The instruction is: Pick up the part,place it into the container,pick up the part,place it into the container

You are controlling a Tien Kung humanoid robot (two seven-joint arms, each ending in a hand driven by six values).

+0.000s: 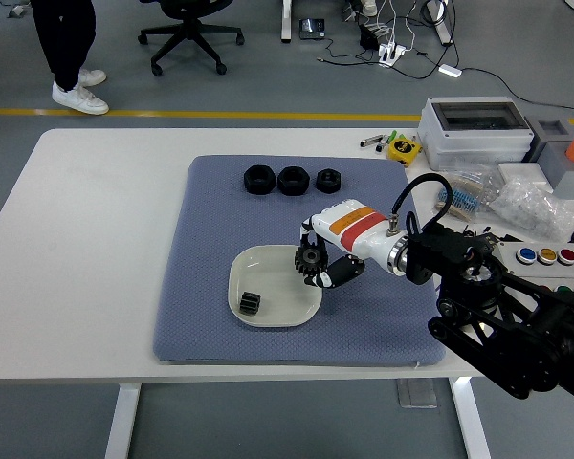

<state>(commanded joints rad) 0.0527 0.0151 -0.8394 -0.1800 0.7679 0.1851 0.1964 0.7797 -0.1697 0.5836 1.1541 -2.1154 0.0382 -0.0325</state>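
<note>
Head view, centre of frame: your right robot hand [318, 264] is clamped on the gear [312, 261] over the dish's [244, 274] right rim; release here and it may strike the rim and roll onto the mat [201, 229].

There is one view only, so no second camera shares any part of the scene. It comes from my head, high on my side of the white rectangular table [96, 239], looking forward and down across it. The table's near edge runs along the lower part of the picture, with its legs visible beneath. The blue-grey textured cloth mat [210, 239] sits mid-frame, at moderate distance. My right black arm [517, 325] enters from the lower right corner, closest to the lens. Beyond the far edge, the grey floor with a yellow line [268, 116] fills the top.
</note>
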